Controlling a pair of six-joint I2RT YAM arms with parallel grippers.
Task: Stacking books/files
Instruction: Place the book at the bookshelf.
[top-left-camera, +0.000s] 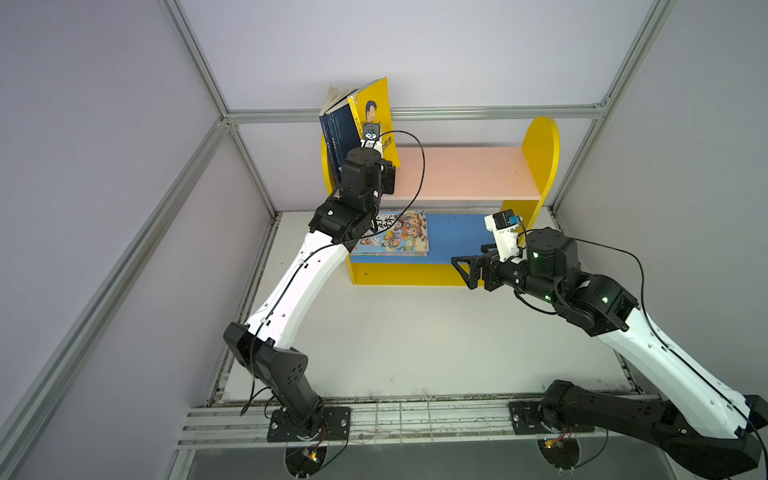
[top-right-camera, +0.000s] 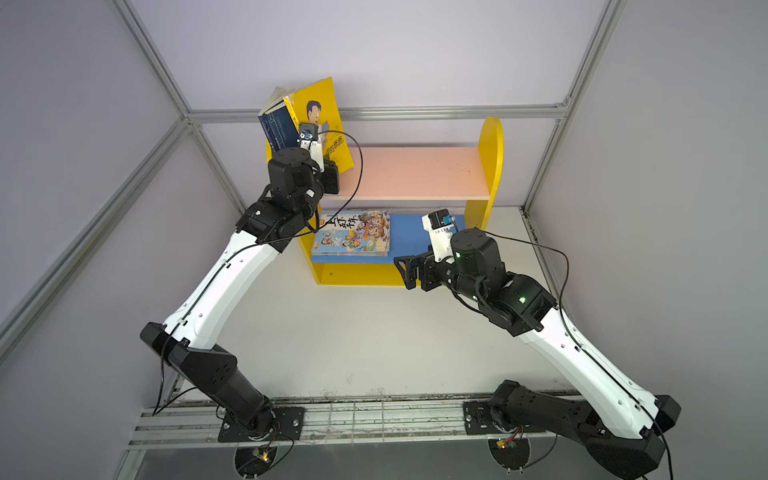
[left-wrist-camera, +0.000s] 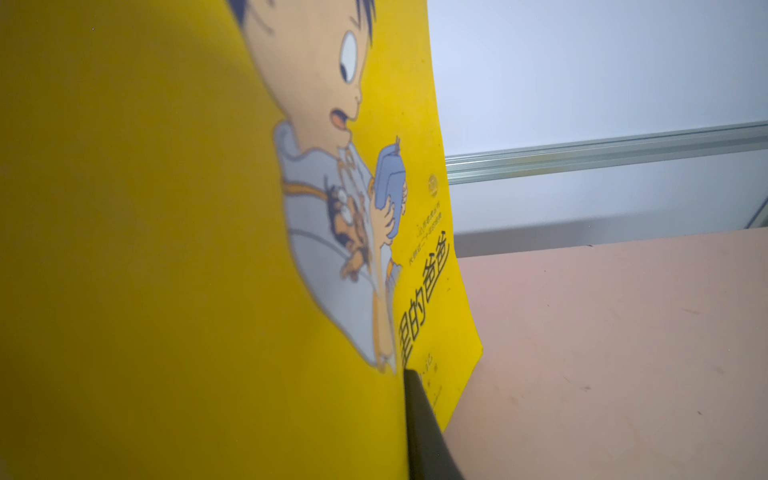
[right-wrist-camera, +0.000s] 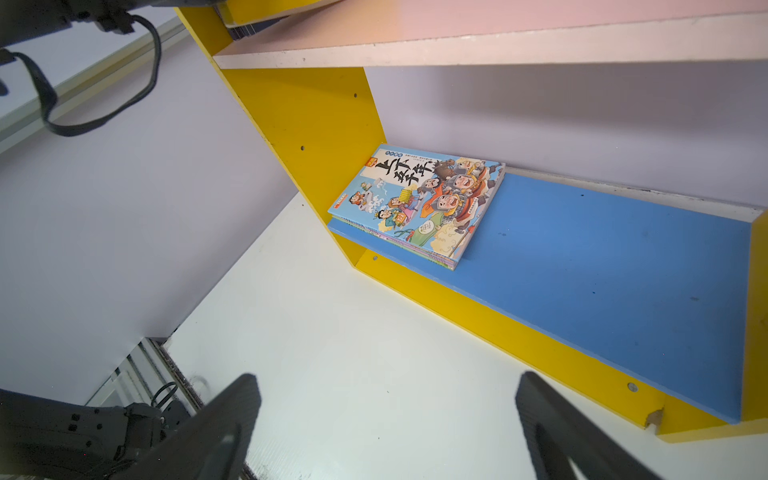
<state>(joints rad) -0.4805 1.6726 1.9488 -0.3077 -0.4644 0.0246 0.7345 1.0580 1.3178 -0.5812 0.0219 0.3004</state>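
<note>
Looks nearly done, with cartoon books (top-left-camera: 392, 235) stacked below, left pincer (left-wrist-camera: 415, 399) clamped on yellow book (top-left-camera: 376, 112) up top, right pincer (top-left-camera: 464, 272) apart.

A yellow cartoon-boy book (top-left-camera: 376, 104) tilts beside navy books (top-left-camera: 338, 131) on pink shelf (top-left-camera: 461, 172).

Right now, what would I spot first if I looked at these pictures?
A bright yellow cartoon-boy book stands tilted at the end of the pink top shelf, pinched low down by the left hand. Below, a stack of cartoon-cover books lies flat on the blue shelf, and the right hand hovers open in front.
</note>
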